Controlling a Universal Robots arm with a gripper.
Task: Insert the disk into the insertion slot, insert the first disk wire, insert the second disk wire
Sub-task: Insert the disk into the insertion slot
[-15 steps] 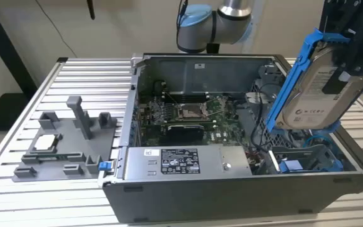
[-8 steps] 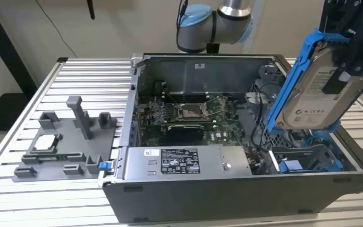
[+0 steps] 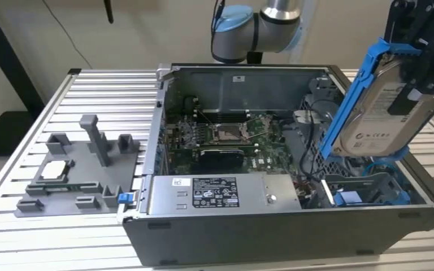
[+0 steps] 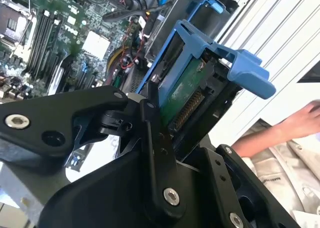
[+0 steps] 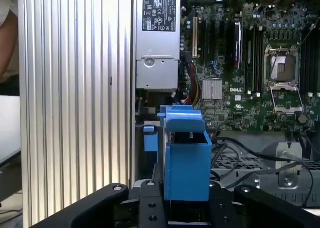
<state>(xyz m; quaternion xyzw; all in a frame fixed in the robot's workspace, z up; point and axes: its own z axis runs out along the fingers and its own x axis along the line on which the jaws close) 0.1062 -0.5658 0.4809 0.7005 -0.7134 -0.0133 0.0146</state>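
Observation:
My gripper [image 3: 413, 79] is shut on the disk [image 3: 374, 116], a silver drive with a pale label in a bright blue carrier. It holds the disk on end and tilted, high over the right side of the open computer case. Below it lies the insertion slot [image 3: 368, 182], a grey cage with blue guides. In the second wrist view the black fingers [image 4: 154, 133] clamp the disk [image 4: 186, 95], green board showing and blue end tab [image 4: 245, 72] pointing away. In the first wrist view the blue carrier [image 5: 187, 160] stands between the fingers [image 5: 150, 205].
Inside the case sit the motherboard [image 3: 225, 135], the power supply [image 3: 217, 193], loose cables [image 3: 307, 158] and another blue-tabbed carrier [image 3: 350, 197] low in the cage. A grey fixture [image 3: 77, 169] stands on the slatted table at the exterior view's left. A person's arm [image 4: 292, 123] is near.

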